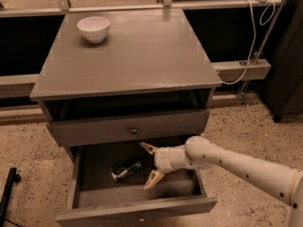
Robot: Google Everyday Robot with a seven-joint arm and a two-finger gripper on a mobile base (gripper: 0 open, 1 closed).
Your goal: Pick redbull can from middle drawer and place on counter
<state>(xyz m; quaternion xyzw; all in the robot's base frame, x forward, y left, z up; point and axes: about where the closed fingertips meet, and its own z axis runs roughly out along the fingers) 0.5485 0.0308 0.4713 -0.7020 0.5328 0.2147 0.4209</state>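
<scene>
While splayed, gripper (144, 166) beside redbull can (126, 171)

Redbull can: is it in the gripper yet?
No, the redbull can lies on the middle drawer floor, apart from the open gripper beside it.

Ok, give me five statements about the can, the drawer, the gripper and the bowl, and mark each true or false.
1. The redbull can lies on its side on the floor of the middle drawer. True.
2. The gripper is shut on the can. False: its fingers are spread open and it holds nothing.
3. The white bowl stands on the counter, near its far left corner. True.
4. The middle drawer is pushed closed. False: it is pulled out, with its floor in view.
5. The gripper is over the open drawer, to the right of the can in the camera view. True.
</scene>
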